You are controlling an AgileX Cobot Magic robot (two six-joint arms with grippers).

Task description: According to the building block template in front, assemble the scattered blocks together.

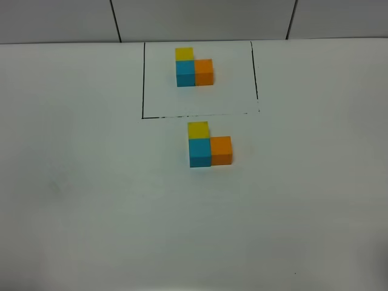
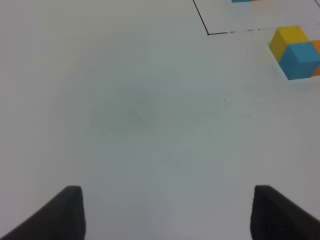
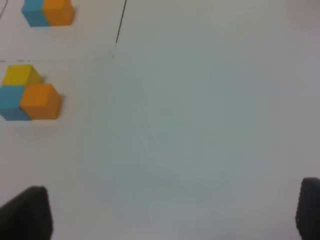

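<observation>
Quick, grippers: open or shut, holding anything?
Left gripper: open, fingers apart over bare white table, holding nothing.
Right gripper: wide open, holding nothing.

No text, label, brand, number or sign can be read anywhere; only a plain black outline is drawn on the surface [image 1: 73,182].
</observation>
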